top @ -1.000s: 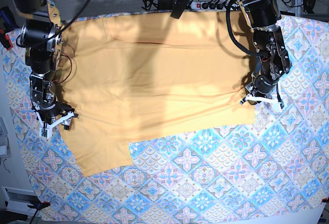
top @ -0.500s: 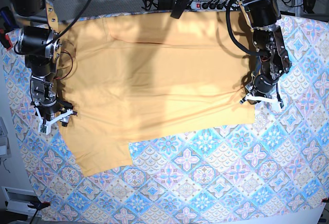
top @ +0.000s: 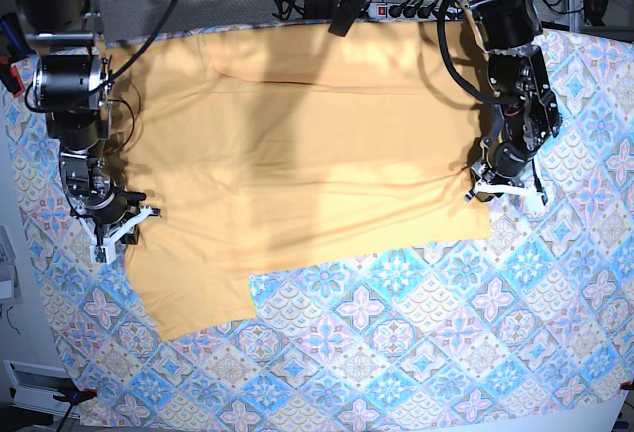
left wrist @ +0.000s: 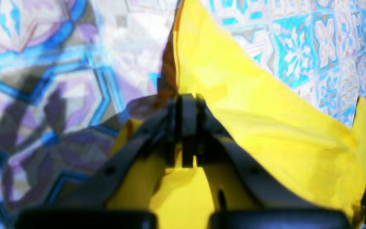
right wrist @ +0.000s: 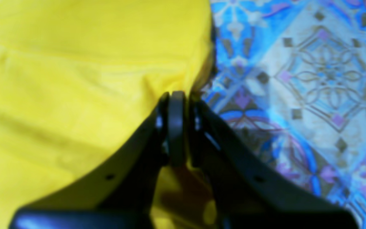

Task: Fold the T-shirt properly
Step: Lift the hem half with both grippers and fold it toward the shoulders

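Close up, in the left wrist view, the left gripper (left wrist: 186,133) is pinching the shirt (left wrist: 265,127) with its fingers pressed together on the yellow cloth, right at a corner where the hem is meeting the patterned tablecloth (left wrist: 43,79). In the right wrist view, the right gripper (right wrist: 176,133) is showing the same posture: fingers drawn tight at the shirt's edge, with a small pucker of fabric bunching just ahead of the tips. Whether it is holding both layers or only the top one cannot be told from here.

Farther off, the base view is showing the shirt lying flat across the tablecloth, spread wide between the two arms, with one part reaching down toward the near side. The right gripper (top: 117,231) is sitting at the shirt's edge on that view's left, and the left gripper (top: 505,191) at the opposite edge.

Judging from this, both arms are taking hold for a fold. To do it well, the two grippers should be lifting together and evenly, keeping the cloth taut between them so no crease is forming, and carrying the held edge across in one level sweep. A slack or uneven lift is likely to leave the fold skewed.
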`<action>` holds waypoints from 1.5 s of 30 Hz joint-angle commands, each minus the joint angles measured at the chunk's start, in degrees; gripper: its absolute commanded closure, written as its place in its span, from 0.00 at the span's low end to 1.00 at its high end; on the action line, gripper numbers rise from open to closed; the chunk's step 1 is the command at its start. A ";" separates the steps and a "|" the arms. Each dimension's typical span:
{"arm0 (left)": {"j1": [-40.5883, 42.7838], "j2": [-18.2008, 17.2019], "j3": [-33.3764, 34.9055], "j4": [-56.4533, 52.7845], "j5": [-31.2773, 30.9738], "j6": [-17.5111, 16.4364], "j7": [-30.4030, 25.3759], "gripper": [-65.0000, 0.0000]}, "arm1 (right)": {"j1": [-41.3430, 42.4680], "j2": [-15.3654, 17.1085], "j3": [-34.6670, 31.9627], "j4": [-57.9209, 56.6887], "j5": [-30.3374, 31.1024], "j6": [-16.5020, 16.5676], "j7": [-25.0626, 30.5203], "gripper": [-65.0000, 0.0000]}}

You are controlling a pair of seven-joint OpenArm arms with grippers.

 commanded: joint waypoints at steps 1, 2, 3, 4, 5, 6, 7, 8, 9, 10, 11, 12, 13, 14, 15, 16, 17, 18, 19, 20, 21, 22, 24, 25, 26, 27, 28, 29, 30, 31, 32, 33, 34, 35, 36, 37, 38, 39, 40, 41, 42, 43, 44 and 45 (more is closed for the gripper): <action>-0.48 -0.70 -0.10 1.11 -0.65 -0.38 -0.84 1.00 | 0.87 0.23 0.62 1.69 -0.45 1.81 -1.94 0.98; -0.39 -0.70 -0.10 1.11 -0.65 -0.38 -0.84 1.00 | 0.34 0.23 1.41 3.01 -0.45 2.07 -2.46 0.98; -0.30 -0.70 -0.10 1.11 -0.65 -0.38 -0.84 1.00 | -0.72 0.23 2.73 4.68 -0.45 2.07 -3.17 0.98; -0.30 -0.70 -0.10 1.11 -0.65 -0.38 -0.84 1.00 | -1.86 0.23 4.49 6.53 -0.45 2.07 -3.96 0.98; -0.22 -0.70 -0.10 1.11 -0.65 -0.38 -0.84 1.00 | -3.09 0.32 6.51 9.08 -0.71 2.07 -4.93 0.98; 0.13 -0.70 -0.10 1.11 -0.74 -0.38 -0.84 1.00 | -4.23 0.32 8.71 11.54 -0.80 2.16 -6.16 0.98; 0.40 -0.70 -0.10 1.11 -0.74 -0.38 -0.84 1.00 | -5.38 0.32 10.38 14.35 -0.80 2.16 -7.92 0.98; 0.40 -0.79 -0.10 1.11 -0.74 -0.38 -0.84 1.00 | -6.34 0.59 11.61 16.46 -0.80 2.16 -9.32 0.98; 0.57 -1.32 -0.10 1.19 -0.74 -0.38 -0.84 1.00 | -7.40 1.02 12.49 18.48 -0.80 2.16 -10.46 0.98; 0.57 -1.67 -0.10 1.19 -0.83 -0.38 -0.84 1.00 | -8.36 1.29 13.10 20.50 -0.80 2.16 -11.34 0.98; 0.57 -1.76 -0.10 1.46 -0.83 -0.38 -0.84 1.00 | -9.51 1.38 13.72 22.97 -0.80 2.16 -11.96 0.98; 0.84 -1.85 -0.10 1.55 -0.83 -0.38 -0.84 1.00 | -10.65 1.46 14.16 24.99 -0.80 2.16 -12.40 0.98; 1.01 -1.85 -0.10 1.55 -0.83 -0.38 -0.84 1.00 | -11.62 1.55 14.69 26.75 -0.80 2.16 -12.66 0.98; 1.10 -1.93 -0.10 1.81 -0.83 -0.38 -0.84 1.00 | -12.58 1.90 15.48 28.33 -0.80 2.16 -12.75 0.98; 1.37 -1.93 -0.10 2.25 -0.83 -0.38 -0.84 1.00 | -13.38 2.17 16.09 29.65 -0.80 2.16 -12.75 0.98; 1.45 -1.93 -0.10 2.86 -0.83 -0.38 -0.84 1.00 | -13.90 2.17 16.62 30.61 -0.80 2.16 -12.75 0.98; 1.89 -1.93 -0.10 3.48 -0.83 -0.38 -0.84 1.00 | -14.52 2.17 17.06 31.49 -0.80 2.16 -12.75 0.98; 2.33 -1.93 -0.10 4.01 -0.83 -0.38 -0.84 1.00 | -15.05 2.17 17.32 32.28 -0.80 2.16 -12.75 0.98; 2.77 -1.93 -0.10 4.89 -0.83 -0.38 -0.84 1.00 | -15.66 2.17 17.68 33.08 -0.80 2.16 -12.75 0.98; 3.48 -1.93 -0.10 6.03 -0.83 -0.38 -0.84 1.00 | -16.45 2.17 18.20 34.13 -0.62 2.16 -12.75 0.98; 4.00 -1.93 -0.10 7.08 -0.83 -0.38 -0.84 1.00 | -17.16 2.17 18.82 35.36 -0.54 2.16 -12.75 0.98; 4.71 -1.93 -0.10 7.96 -0.83 -0.38 -0.84 1.00 | -17.86 2.17 19.52 36.42 -0.45 2.16 -12.75 0.98; 5.59 -1.93 -0.10 9.37 -0.83 -0.38 -0.84 1.00 | -19.18 2.17 21.10 38.97 -0.45 2.25 -12.75 0.98; 6.11 -1.93 -0.10 9.90 -0.83 -0.38 -0.84 1.00 | -19.79 2.17 21.72 40.28 -0.45 2.25 -12.75 0.98; 6.64 -2.02 -0.10 10.25 -0.83 -0.38 -0.84 1.00 | -20.50 2.17 22.25 41.78 -0.45 2.25 -12.75 0.98; 6.90 -2.02 -0.10 10.34 -0.83 -0.38 -0.84 1.00 | -21.02 2.17 22.69 43.10 -0.45 2.25 -12.75 0.98; 6.90 -2.02 -0.10 10.34 -0.83 -0.38 -0.84 1.00 | -21.64 2.08 22.95 44.15 -0.45 2.25 -12.75 0.98; 6.99 -2.02 -0.10 10.34 -0.83 -0.38 -0.84 1.00 | -22.08 2.08 23.13 45.12 -0.45 2.25 -12.84 0.98; 7.34 -2.02 -0.10 10.34 -0.83 -0.38 -0.84 1.00 | -22.52 2.08 23.13 46.44 -0.45 2.25 -13.19 0.98; 7.78 -2.02 -0.19 10.42 -0.83 -0.38 -0.84 1.00 | -22.96 1.99 23.13 47.76 -0.36 2.25 -13.98 0.98; 8.05 -2.02 -0.19 10.42 -0.83 -0.38 -0.84 1.00 | -23.49 1.99 23.13 48.99 -0.36 2.25 -15.04 0.98; 8.22 -2.02 -0.71 10.42 -0.83 -0.38 -0.84 1.00 | -24.01 1.99 23.13 50.22 -0.36 2.25 -15.92 0.98; 8.31 -2.02 -1.50 10.42 -0.83 -0.38 -0.84 1.00 | -24.63 1.99 23.13 51.71 -0.36 2.25 -16.62 0.98; 8.93 -2.02 -2.56 10.42 -0.83 -0.47 -0.66 1.00 | -25.42 1.99 23.13 53.03 -0.36 2.25 -17.15 0.98; 9.45 -2.02 -3.53 10.42 -0.83 -0.47 -0.66 1.00 | -26.21 1.99 23.13 54.26 -0.36 2.25 -17.23 0.98; 9.63 -2.02 -4.05 10.51 -0.83 -0.73 -0.66 1.00 | -26.83 1.99 23.21 55.23 -0.36 2.25 -17.23 0.98; 9.80 -2.02 -4.58 10.78 -0.83 -1.70 -0.57 1.00 | -27.44 1.99 23.30 56.20 -0.36 2.25 -17.23 0.98; 10.16 -2.02 -4.93 11.04 -0.83 -2.67 -0.48 1.00 | -28.14 1.99 23.83 56.99 -0.36 2.25 -17.23 0.98; 10.86 -2.02 -5.37 11.22 -0.83 -3.55 -0.48 1.00 | -28.76 1.99 24.71 57.69 -0.36 2.25 -17.23 0.98; 11.39 -2.02 -5.81 11.66 -0.83 -4.42 -0.48 1.00 | -29.38 1.90 25.76 58.48 -0.36 2.25 -17.23 0.98; 12.00 -2.02 -6.25 12.27 -0.83 -4.78 -0.48 1.00 | -29.99 1.90 26.47 59.01 -0.36 2.25 -17.32 0.98; 12.44 -2.02 -6.60 12.97 -0.83 -5.13 -0.40 1.00 | -30.52 1.90 26.91 59.19 -0.36 2.25 -17.32 0.98; 13.23 -2.02 -6.78 13.77 -0.83 -5.13 -0.40 1.00 | -30.78 1.90 27.17 59.19 -0.36 2.25 -17.32 0.98; 13.85 -2.02 -6.87 14.47 -0.83 -5.13 -0.40 1.00 | -31.05 1.90 27.35 59.10 -0.36 2.25 -17.32 0.98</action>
